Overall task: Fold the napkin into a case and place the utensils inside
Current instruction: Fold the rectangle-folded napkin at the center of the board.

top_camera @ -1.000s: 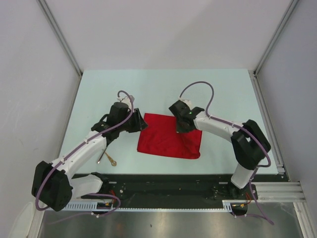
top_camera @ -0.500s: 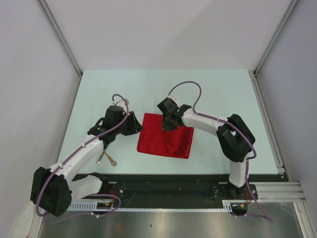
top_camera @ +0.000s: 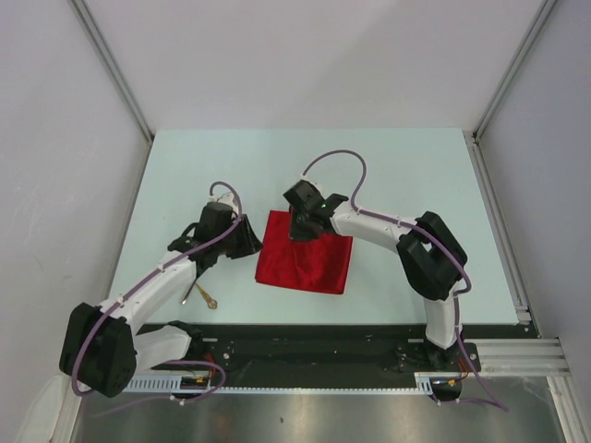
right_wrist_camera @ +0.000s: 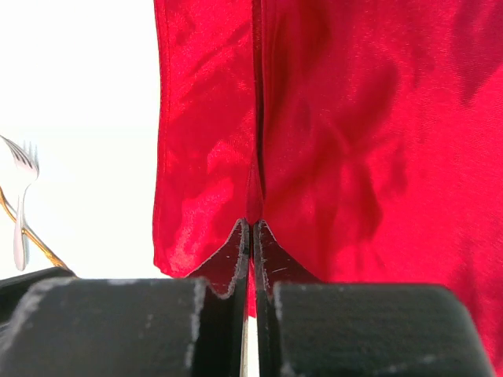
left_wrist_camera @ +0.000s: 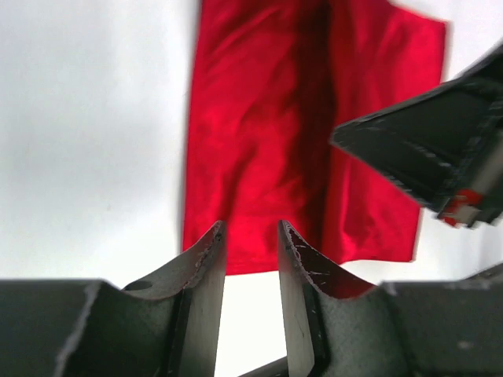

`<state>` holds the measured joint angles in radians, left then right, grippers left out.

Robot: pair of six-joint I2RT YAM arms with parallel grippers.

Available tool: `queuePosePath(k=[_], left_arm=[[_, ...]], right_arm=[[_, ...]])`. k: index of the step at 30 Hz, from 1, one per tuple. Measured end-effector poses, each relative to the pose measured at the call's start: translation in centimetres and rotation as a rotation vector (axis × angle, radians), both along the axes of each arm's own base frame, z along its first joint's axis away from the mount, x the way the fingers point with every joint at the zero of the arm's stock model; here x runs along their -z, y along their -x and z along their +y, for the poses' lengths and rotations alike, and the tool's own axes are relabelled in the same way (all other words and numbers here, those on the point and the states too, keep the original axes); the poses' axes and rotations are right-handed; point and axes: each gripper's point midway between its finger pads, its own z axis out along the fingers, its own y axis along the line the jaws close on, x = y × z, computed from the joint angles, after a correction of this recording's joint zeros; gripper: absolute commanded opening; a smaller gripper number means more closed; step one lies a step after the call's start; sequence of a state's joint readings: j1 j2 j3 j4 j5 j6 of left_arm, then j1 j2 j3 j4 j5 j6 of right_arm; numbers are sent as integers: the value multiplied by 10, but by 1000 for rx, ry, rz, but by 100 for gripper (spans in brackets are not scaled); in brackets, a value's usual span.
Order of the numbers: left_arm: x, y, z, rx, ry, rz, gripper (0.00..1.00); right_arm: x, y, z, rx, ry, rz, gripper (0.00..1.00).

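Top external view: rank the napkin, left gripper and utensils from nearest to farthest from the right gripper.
1. napkin: pinched in the right gripper, right under it.
2. left gripper: to the left, at the napkin's left edge.
3. utensils: farthest, well off to the near left, clear of the napkin.
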<state>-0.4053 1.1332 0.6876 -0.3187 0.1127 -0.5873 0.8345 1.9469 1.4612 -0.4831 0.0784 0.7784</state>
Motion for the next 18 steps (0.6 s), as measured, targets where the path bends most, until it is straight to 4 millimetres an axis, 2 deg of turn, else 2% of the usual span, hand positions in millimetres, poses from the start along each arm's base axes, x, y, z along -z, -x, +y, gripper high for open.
queuePosePath(k=[7, 18], left_arm=[[40, 19, 15, -65, -37, 95, 34], [56, 23, 18, -92, -40, 110, 34]], right_arm=[[17, 0, 9, -7, -3, 35, 0], [13, -2, 28, -29, -47, 31, 0]])
